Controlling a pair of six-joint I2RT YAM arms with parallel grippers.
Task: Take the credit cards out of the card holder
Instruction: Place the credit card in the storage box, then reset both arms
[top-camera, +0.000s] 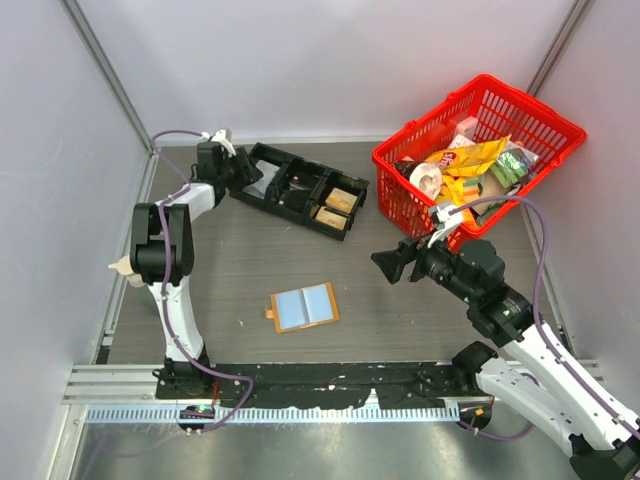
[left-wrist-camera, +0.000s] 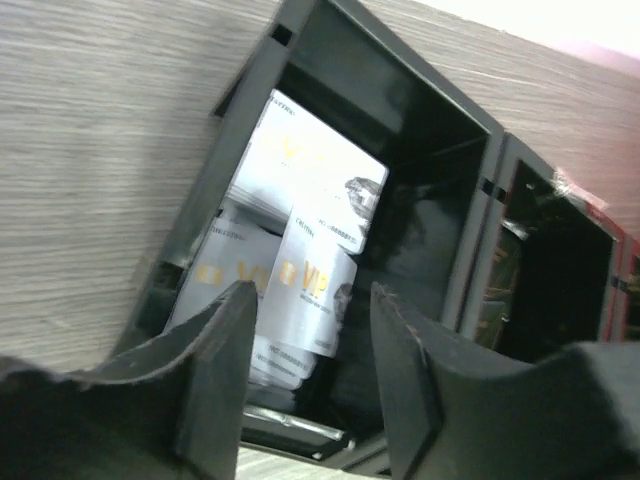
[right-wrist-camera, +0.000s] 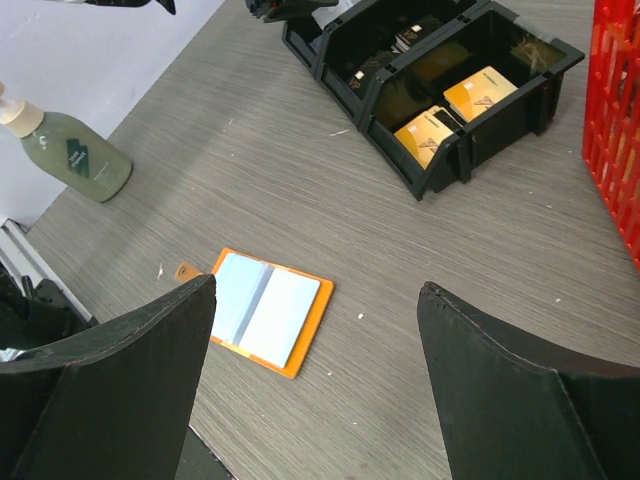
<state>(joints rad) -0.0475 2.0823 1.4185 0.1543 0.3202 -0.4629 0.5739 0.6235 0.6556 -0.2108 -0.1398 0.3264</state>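
Note:
The card holder (top-camera: 304, 307) lies open and flat on the table near the front middle, tan-orange with two pale blue-grey panels and a small tab at its left; it also shows in the right wrist view (right-wrist-camera: 262, 311). Several white VIP cards (left-wrist-camera: 300, 220) lie in the leftmost compartment of the black tray (top-camera: 300, 187). My left gripper (left-wrist-camera: 310, 300) is open and empty, hovering over that compartment at the back left (top-camera: 243, 168). My right gripper (right-wrist-camera: 315, 300) is open and empty, held above the table to the right of the holder (top-camera: 385, 261).
The black tray's right compartments hold tan cards (right-wrist-camera: 450, 110). A red basket (top-camera: 478, 160) of snack packets stands at the back right. A green pump bottle (right-wrist-camera: 72, 152) stands at the table's left edge. White walls close in the table.

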